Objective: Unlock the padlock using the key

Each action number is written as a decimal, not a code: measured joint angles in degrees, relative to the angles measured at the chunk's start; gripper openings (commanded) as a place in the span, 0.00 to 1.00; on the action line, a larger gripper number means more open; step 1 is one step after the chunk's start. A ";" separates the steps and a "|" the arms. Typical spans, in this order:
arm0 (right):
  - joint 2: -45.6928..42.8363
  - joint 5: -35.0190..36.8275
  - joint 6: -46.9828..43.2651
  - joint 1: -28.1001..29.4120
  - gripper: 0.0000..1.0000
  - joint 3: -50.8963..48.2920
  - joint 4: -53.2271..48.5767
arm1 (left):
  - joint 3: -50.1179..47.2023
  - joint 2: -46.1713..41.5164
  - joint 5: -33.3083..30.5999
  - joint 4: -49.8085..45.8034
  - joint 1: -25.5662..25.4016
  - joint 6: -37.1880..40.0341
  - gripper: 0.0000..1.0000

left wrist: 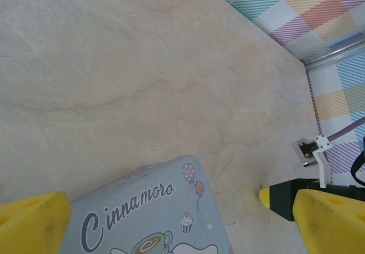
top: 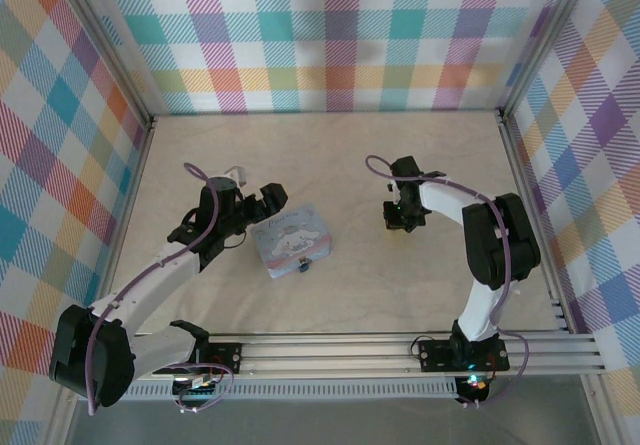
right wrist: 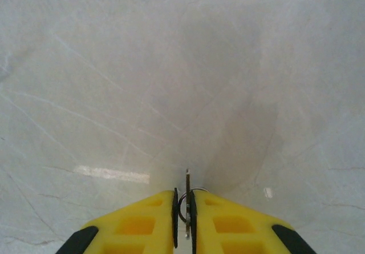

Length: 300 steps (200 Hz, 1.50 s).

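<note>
Right gripper (right wrist: 183,194), bottom centre of wrist view: jaws narrow, closing on key (right wrist: 186,178) edge-on, blade poking forward past fingertips. No hold yet. Best check key sits square before lifting, or it may twist at keyhole. Padlock (top: 306,264) just left of centre in top view, against lower edge of tin (top: 293,237), well apart from key. Left gripper (top: 262,201) jaws wide, at tin's upper-left corner, holding nothing. Could steady lock. Bring key in slowly, aligned.
</note>
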 measured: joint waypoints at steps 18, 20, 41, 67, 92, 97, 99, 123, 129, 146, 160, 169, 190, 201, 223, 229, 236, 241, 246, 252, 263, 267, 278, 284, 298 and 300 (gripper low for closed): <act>-0.42 -0.11 0.17 0.15 0.12 -0.39 -0.07 | 0.00 0.00 0.00 0.00 0.00 0.00 1.00; -0.50 -0.13 0.17 0.17 0.12 -0.44 -0.09 | 0.00 0.00 0.00 0.00 0.00 0.00 1.00; -1.16 -0.20 0.22 0.22 0.09 -0.61 -0.44 | 0.00 0.00 0.00 0.00 0.00 0.00 1.00; -1.92 -0.17 0.46 0.22 0.04 -0.63 -0.81 | 0.00 0.00 0.00 0.00 0.00 0.00 1.00; -4.59 -0.20 0.59 0.22 0.01 -1.62 -0.81 | 0.00 -0.02 0.02 0.00 0.00 -0.24 1.00; -5.42 -0.17 0.57 0.22 0.00 -1.95 -0.79 | 0.00 -0.02 0.02 0.00 0.00 -0.52 1.00; -5.77 -0.20 0.57 0.22 0.00 -2.08 -0.76 | 0.00 -0.04 0.02 -0.02 -0.02 -0.57 1.00; -10.58 -0.22 -0.72 0.28 0.00 -3.54 0.04 | 0.00 -0.07 0.57 -0.02 -0.04 -1.97 1.00; -11.96 -0.28 -1.18 0.33 0.00 -3.96 0.48 | 0.04 -0.07 0.76 -0.04 -0.04 -2.49 1.00; -15.93 -0.81 -3.13 0.79 0.00 -5.38 2.47 | 0.72 -0.07 1.77 -0.68 -0.04 -4.37 0.99; -20.11 -1.75 -5.40 1.66 0.00 -7.23 5.01 | 2.49 0.22 2.91 -1.66 -0.11 -6.08 0.99; -22.80 -2.34 -7.17 2.45 0.00 -8.44 6.75 | 4.07 0.72 3.78 -2.23 -0.20 -7.08 0.98; -29.05 -3.74 -12.59 5.09 0.00 -11.15 11.43 | 8.09 2.14 6.12 -3.04 -0.83 -9.18 0.96; -31.95 -4.39 -15.91 6.58 0.00 -12.52 14.16 | 9.75 2.67 7.43 -3.06 -1.33 -10.10 0.95; -37.13 -6.01 -24.52 9.53 0.00 -15.76 20.13 | 12.04 3.34 9.60 -3.06 -2.43 -11.76 0.92; -38.56 -6.60 -27.54 10.38 0.00 -17.03 22.03 | 12.52 3.50 10.08 -3.10 -2.78 -11.98 0.91; -39.91 -7.23 -30.80 11.28 0.00 -18.47 24.02 | 13.07 3.67 10.54 -3.19 -3.17 -12.24 0.89; -40.74 -7.63 -32.89 11.87 0.00 -19.47 25.35 | 13.49 3.82 10.78 -3.30 -3.45 -12.37 0.88; -41.53 -7.93 -35.17 12.44 0.00 -20.50 26.64 | 13.92 4.00 11.06 -3.50 -3.76 -12.61 0.87; -42.42 -8.26 -37.75 13.00 0.00 -21.68 28.00 | 14.40 4.20 11.34 -3.65 -4.15 -12.92 0.86; -43.47 -8.85 -41.77 13.94 0.00 -23.06 29.88 | 15.19 4.57 11.89 -3.74 -4.87 -13.33 0.83; -43.69 -8.96 -43.12 14.25 0.00 -23.34 30.36 | 15.47 4.72 12.17 -3.80 -5.16 -13.42 0.82; -43.89 -9.03 -46.40 14.91 0.00 -23.45 31.39 | 16.00 5.07 12.70 -3.74 -5.81 -14.03 0.80; -43.91 -8.98 -48.28 15.47 0.00 -23.43 32.15 | 16.24 5.27 13.00 -3.74 -6.19 -14.36 0.79; -43.91 -8.46 -51.78 16.52 0.00 -23.43 33.44 | 16.81 5.90 13.46 -3.56 -7.10 -14.82 0.77; -43.91 -8.37 -52.13 16.72 0.00 -23.43 33.55 | 16.92 5.99 13.55 -3.54 -7.21 -14.93 0.76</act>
